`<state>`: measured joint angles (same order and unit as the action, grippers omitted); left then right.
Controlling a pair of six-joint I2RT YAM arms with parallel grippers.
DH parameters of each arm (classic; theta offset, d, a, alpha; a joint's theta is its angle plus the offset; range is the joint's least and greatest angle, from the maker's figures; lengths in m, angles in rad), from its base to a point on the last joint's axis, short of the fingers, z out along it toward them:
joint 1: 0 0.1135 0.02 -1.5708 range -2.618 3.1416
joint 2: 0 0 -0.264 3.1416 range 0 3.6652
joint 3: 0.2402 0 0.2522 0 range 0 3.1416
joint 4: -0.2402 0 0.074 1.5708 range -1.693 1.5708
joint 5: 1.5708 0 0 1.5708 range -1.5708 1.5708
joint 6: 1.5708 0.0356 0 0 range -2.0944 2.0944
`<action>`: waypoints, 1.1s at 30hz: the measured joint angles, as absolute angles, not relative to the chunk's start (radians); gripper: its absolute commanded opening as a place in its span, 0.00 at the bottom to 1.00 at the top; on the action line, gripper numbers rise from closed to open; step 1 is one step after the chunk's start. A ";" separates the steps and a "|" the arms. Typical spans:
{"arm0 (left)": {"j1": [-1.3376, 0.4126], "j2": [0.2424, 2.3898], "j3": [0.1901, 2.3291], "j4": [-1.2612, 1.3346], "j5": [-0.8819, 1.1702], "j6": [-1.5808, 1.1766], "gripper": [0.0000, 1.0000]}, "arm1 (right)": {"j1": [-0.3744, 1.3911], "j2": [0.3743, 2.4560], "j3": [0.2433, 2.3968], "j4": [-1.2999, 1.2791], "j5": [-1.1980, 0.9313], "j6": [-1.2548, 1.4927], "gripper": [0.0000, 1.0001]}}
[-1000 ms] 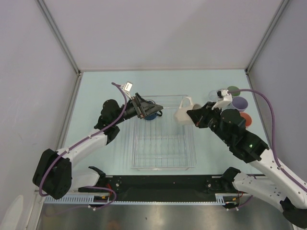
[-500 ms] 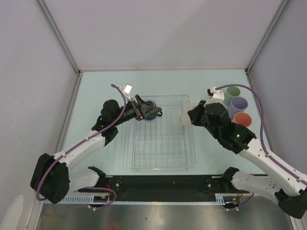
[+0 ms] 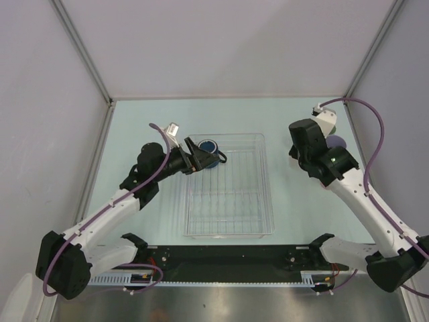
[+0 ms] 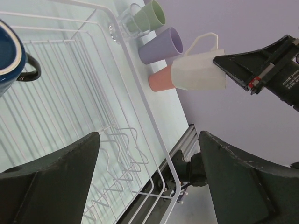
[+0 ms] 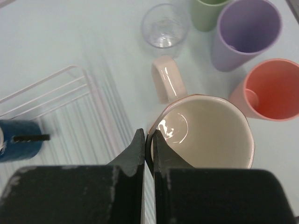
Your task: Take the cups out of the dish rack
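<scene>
My right gripper (image 5: 149, 137) is shut on the rim of the cream-white mug (image 5: 205, 135) and holds it upright to the right of the dish rack (image 3: 228, 201). The mug is next to the salmon (image 5: 271, 91), lavender (image 5: 243, 30) and green (image 5: 208, 11) tumblers and the clear glass (image 5: 165, 25). In the top view my right arm (image 3: 315, 151) hides the mug. The dark blue mug (image 3: 209, 146) stands in the rack's far left corner. My left gripper (image 3: 200, 155) is open and empty just left of it. The left wrist view shows the blue mug (image 4: 7, 56) and the held cream mug (image 4: 198, 70).
The rack's wire grid (image 4: 117, 140) holds nothing but the blue mug. The enclosure's grey walls (image 3: 40, 134) close in the table on three sides. The black rail (image 3: 228, 258) with the arm bases runs along the near edge.
My right arm has carried the cream mug from the rack's right edge outward to the group of cups on the right. My left gripper has drawn back to the left, off the blue mug.
</scene>
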<state>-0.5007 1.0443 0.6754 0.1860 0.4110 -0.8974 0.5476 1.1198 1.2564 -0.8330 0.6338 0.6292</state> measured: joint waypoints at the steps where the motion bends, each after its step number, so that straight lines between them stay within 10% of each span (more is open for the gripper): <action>1: -0.501 1.042 0.676 0.171 0.405 -0.896 0.91 | 0.518 1.132 1.256 -0.847 0.627 0.633 0.00; 33: -0.501 1.055 0.667 0.034 0.368 -0.852 0.89 | 0.329 1.545 1.158 -0.686 0.555 0.648 0.00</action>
<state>-0.5007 1.0546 0.6670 0.0338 0.3683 -0.8520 0.3286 1.5448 1.1580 -0.6857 0.5552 0.6479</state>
